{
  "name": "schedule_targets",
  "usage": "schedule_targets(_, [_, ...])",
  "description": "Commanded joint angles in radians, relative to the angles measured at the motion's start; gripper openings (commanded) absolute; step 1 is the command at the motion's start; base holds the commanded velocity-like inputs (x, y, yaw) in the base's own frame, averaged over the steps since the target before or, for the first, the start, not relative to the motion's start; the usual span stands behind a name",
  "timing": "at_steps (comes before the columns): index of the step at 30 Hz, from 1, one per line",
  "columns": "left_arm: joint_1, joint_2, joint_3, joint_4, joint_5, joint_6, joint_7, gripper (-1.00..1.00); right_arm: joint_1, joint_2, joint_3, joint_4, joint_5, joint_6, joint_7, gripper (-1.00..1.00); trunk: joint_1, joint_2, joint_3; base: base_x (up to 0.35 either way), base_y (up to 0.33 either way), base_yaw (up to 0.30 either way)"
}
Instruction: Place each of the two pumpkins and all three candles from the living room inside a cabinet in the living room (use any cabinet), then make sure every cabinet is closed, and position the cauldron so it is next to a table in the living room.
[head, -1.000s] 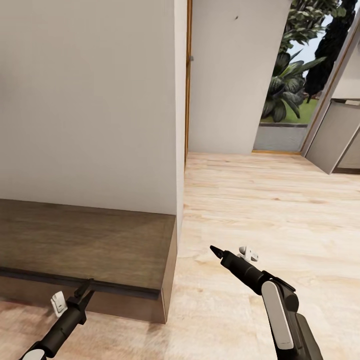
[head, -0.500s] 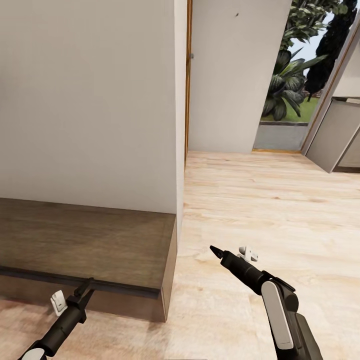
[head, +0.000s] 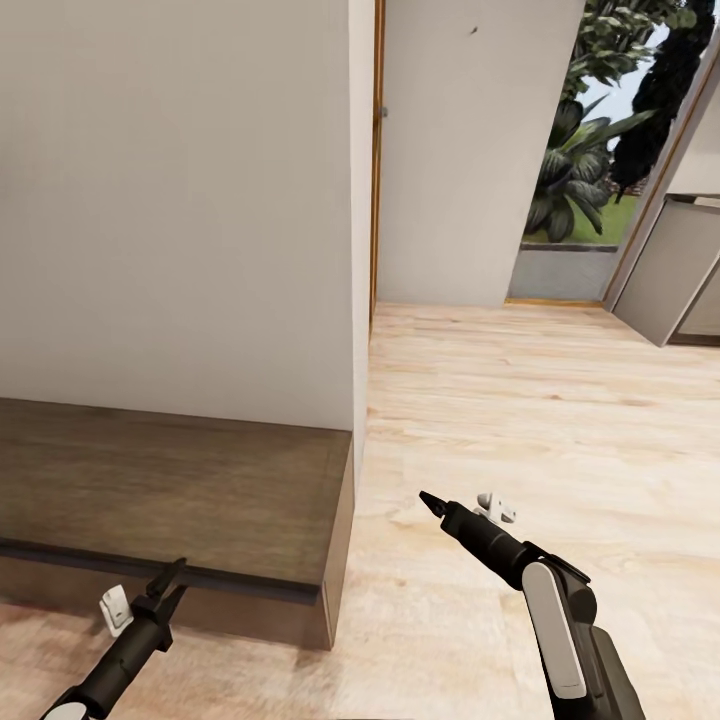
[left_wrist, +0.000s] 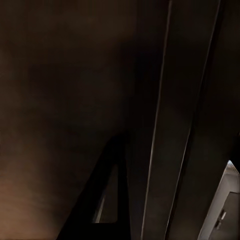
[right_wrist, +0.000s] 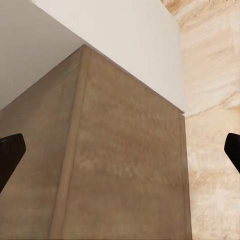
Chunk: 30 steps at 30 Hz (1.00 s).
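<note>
Left claw (head: 172, 583) open at cabinet (head: 200, 490) front, right claw (head: 432, 503) over floor (head: 520, 420)

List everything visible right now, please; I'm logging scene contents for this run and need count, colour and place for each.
cabinet: one, dark brown wood grain, low against the wall at left.
wall: one, white, behind the cabinet.
floor: one, pale wood planks, right and front.
doorway: one, far right, green plants beyond.
left gripper: one, black, at the cabinet's front edge, fingers slightly apart.
right gripper: one, black, above the floor right of the cabinet; wrist view shows fingers wide apart.
</note>
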Motion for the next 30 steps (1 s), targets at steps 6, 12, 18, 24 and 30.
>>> schedule_targets(6, [-0.014, -0.001, 0.003, 0.001, 0.005, 0.002, 0.001, -1.0, -0.001, 0.001, -0.004, 0.004, 0.004, 0.006, 0.007, 1.0, 0.0, 0.0, -0.001, -0.054, 0.0, 0.0])
schedule_targets(12, [-0.014, -0.001, 0.003, 0.001, 0.005, 0.002, 0.001, -1.0, -0.001, 0.001, -0.004, 0.011, 0.004, 0.005, 0.007, 1.0, 0.0, 0.0, -0.001, -0.035, 0.0, 0.0])
schedule_targets(18, [-0.014, 0.0, 0.003, 0.001, 0.005, 0.002, 0.003, -1.0, -0.001, 0.0, -0.004, 0.013, 0.004, -0.011, 0.007, 1.0, 0.0, 0.0, -0.001, -0.081, 0.02, 0.0])
schedule_targets(24, [-0.014, -0.001, 0.003, 0.001, 0.005, 0.001, 0.004, -1.0, -0.001, 0.0, -0.004, 0.023, 0.003, -0.019, 0.007, 1.0, 0.0, 0.0, -0.001, -0.025, 0.015, 0.0])
schedule_targets(30, [-0.014, -0.001, 0.003, 0.001, 0.004, 0.001, 0.004, -1.0, -0.001, 0.0, -0.004, 0.025, 0.003, -0.02, 0.007, 1.0, 0.0, 0.0, -0.001, -0.001, 0.0, 0.0])
